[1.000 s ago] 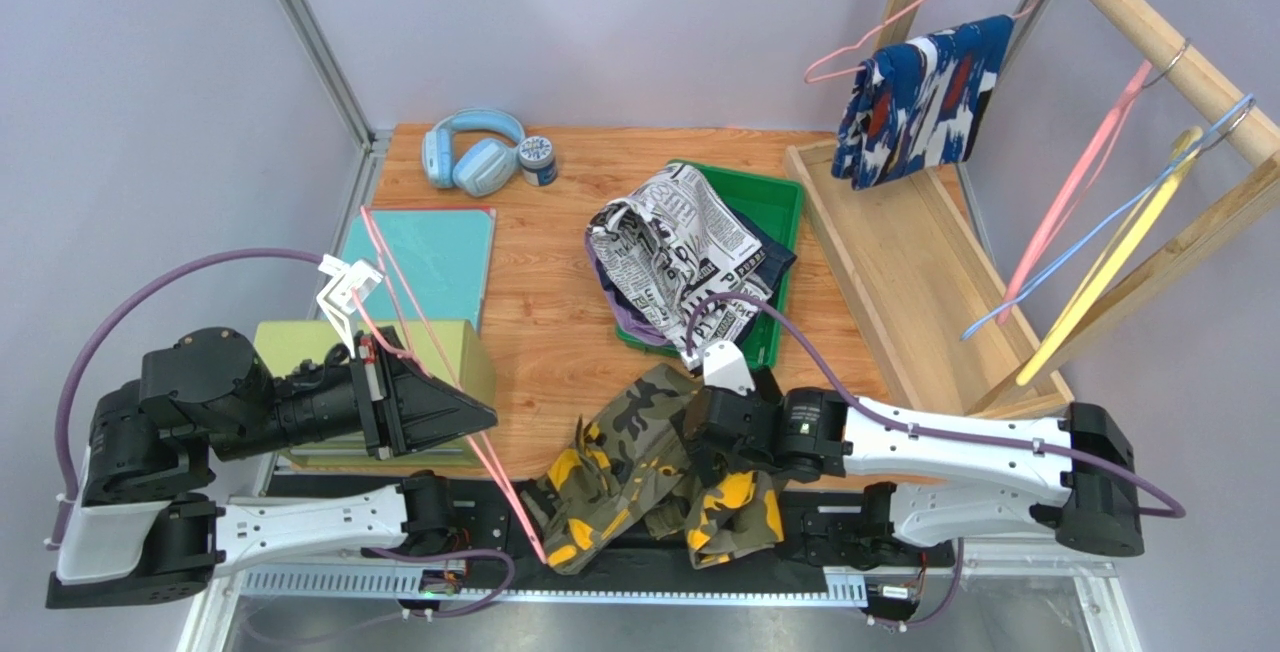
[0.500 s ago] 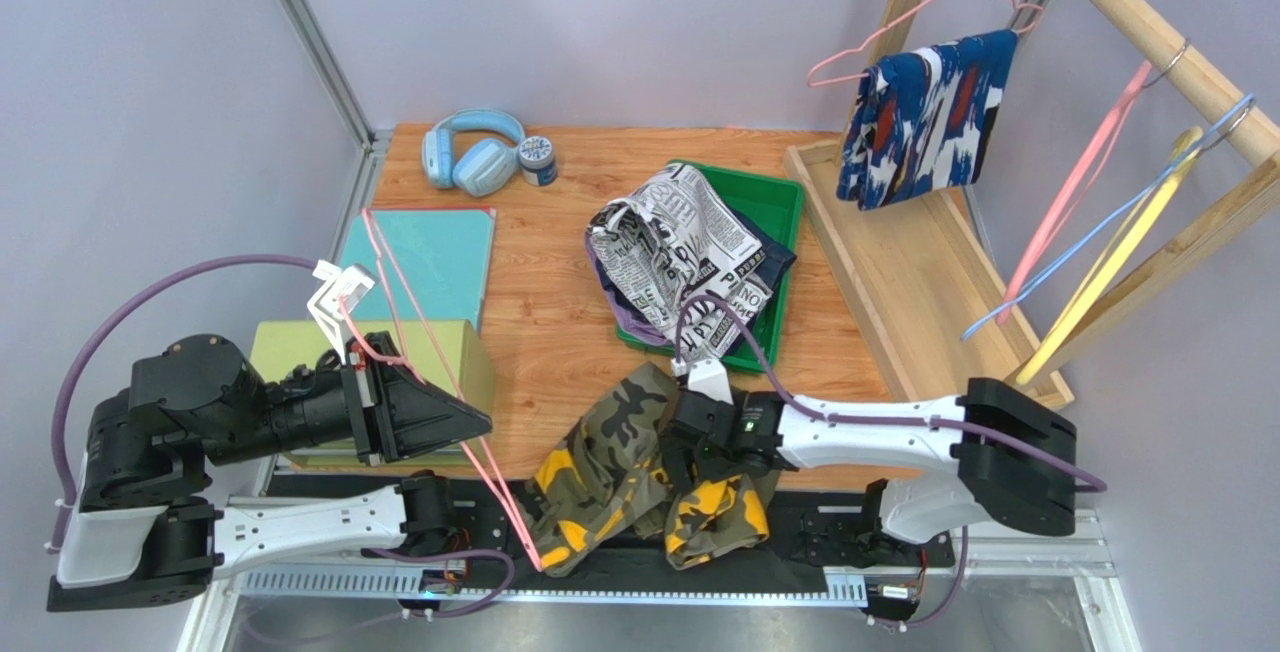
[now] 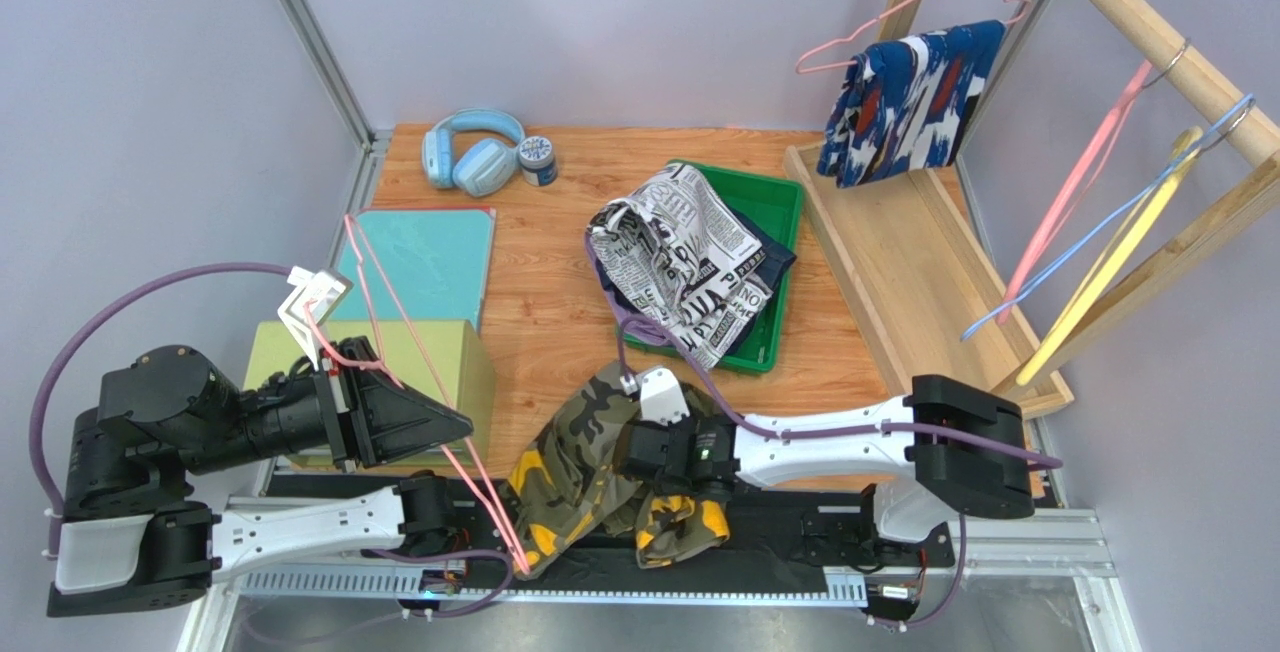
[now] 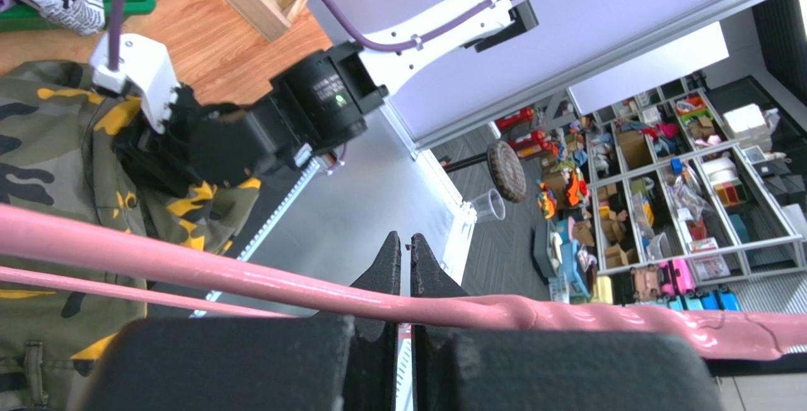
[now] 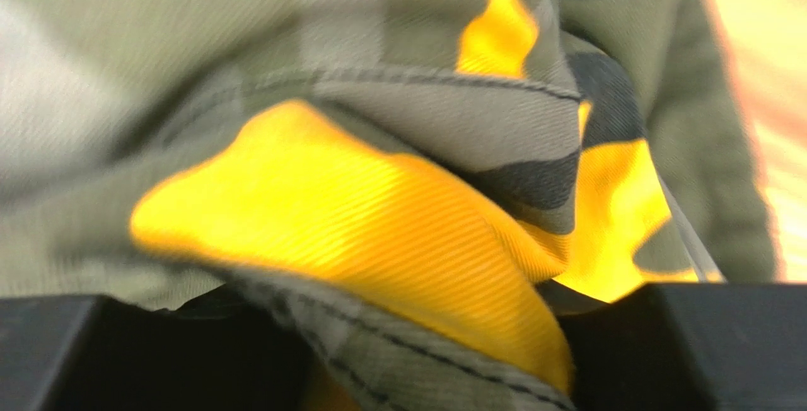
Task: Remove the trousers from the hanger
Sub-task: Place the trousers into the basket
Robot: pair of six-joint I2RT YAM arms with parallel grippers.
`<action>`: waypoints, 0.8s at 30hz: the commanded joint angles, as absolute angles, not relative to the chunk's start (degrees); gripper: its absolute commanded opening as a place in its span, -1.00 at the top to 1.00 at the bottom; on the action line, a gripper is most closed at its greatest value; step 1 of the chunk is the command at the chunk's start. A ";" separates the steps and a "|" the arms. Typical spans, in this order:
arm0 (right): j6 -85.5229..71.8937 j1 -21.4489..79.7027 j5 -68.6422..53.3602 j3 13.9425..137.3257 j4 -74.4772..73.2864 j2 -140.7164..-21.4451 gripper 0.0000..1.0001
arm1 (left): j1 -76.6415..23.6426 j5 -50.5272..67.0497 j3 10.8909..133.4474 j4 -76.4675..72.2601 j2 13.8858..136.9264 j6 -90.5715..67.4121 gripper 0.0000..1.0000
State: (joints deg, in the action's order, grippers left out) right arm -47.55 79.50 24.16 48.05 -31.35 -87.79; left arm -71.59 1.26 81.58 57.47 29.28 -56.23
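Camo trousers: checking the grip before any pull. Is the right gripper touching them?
Touching. The right wrist view shows the camo trousers bunched between the jaws of the right gripper, with fabric lying against both.

Table (image 3: 556, 292) clutter
Blue headphones (image 3: 472, 151) beside a small jar (image 3: 538, 160), upper left; teal sheet (image 3: 443, 255) below; green tray (image 3: 778, 210) at centre

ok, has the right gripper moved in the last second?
Yes. The right gripper has shifted left and toward the near edge, farther from the green tray.
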 commanded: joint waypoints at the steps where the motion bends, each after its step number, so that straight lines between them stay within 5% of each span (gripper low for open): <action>1: -44.47 85.60 40.31 57.10 -45.94 -86.41 1.00 | -71.72 1.67 83.05 55.72 30.94 -55.28 1.00; 5: -42.56 87.36 54.19 69.14 -57.46 -80.43 1.00 | -71.81 1.85 83.50 55.81 31.29 -55.46 1.00; 11: -26.84 85.88 68.28 75.84 -50.56 -70.23 1.00 | -71.72 1.67 83.23 55.81 31.03 -55.90 1.00; 18: 5.31 73.06 62.77 86.46 -28.75 -68.81 1.00 | -71.72 1.41 84.02 55.81 31.82 -55.55 1.00; 24: 19.14 61.71 50.55 107.38 -19.10 -77.51 1.00 | -71.72 1.76 84.81 55.55 32.52 -55.37 1.00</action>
